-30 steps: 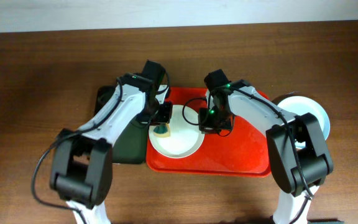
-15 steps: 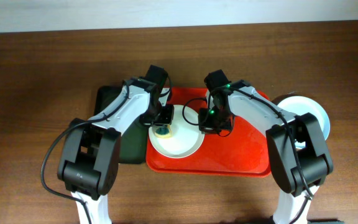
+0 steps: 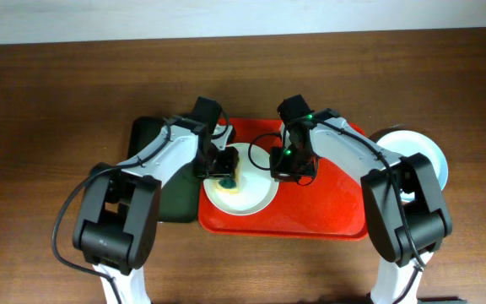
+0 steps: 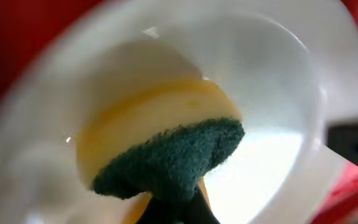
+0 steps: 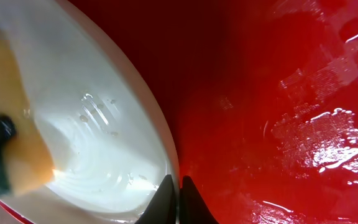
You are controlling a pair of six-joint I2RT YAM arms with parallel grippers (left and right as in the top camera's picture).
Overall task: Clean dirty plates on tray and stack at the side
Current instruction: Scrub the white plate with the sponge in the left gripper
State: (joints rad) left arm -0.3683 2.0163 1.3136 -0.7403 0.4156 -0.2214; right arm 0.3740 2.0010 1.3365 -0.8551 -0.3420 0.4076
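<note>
The white plate lies at the left end of the red-orange tray. My left gripper is shut on a yellow sponge with a dark green scouring side and presses it on the plate's left half. The left wrist view shows the sponge against the white plate, with my left gripper at the bottom edge. My right gripper is shut on the plate's right rim. In the right wrist view my right gripper pinches the rim of the plate over the tray.
A dark green tray lies left of the red tray, under my left arm. Pale plates with a blue rim showing sit stacked on the wooden table right of the tray. The sponge shows at the left of the right wrist view.
My left gripper has slid the sponge a little to the right across the white plate. The right gripper has kept its hold on the rim.
</note>
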